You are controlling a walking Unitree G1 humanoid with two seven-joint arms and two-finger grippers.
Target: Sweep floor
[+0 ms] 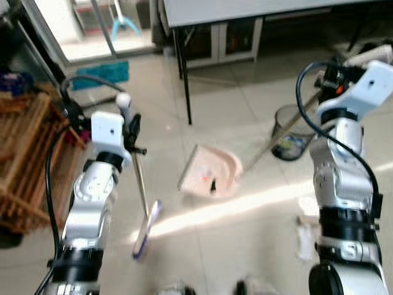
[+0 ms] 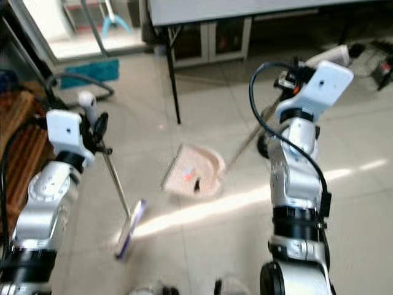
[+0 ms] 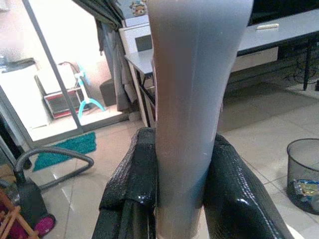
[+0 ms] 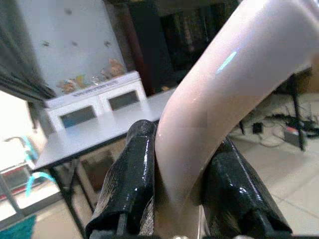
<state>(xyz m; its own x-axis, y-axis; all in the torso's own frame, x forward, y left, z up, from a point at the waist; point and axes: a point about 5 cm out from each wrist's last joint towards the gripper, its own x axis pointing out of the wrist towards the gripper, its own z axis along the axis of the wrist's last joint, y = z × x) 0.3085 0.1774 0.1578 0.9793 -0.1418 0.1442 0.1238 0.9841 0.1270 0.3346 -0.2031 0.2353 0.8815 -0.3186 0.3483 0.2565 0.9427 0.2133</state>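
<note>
Left gripper (image 3: pixel 182 199): you're pinching the grey metal broom pole (image 1: pixel 139 178).
Right gripper (image 4: pixel 182 194): clamped on the pale pink plastic dustpan handle (image 4: pixel 224 94).
Pale pink dustpan (image 1: pixel 212 172): held above the tiled floor (image 1: pixel 245 239), 2 o'clock of the broom head (image 1: pixel 146 228).

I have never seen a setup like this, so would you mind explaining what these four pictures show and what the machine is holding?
This is a humanoid robot with two silver arms. The two wide pictures come from its head cameras, looking down at a tiled floor. The two close pictures come from cameras on its wrists. The left gripper is shut on the grey broom handle; the broom head hangs just above the floor. The right gripper is shut on the pink dustpan handle. The dustpan is held above the floor with a few scraps inside. Behind it stand a mesh wastebasket and a table.
</note>
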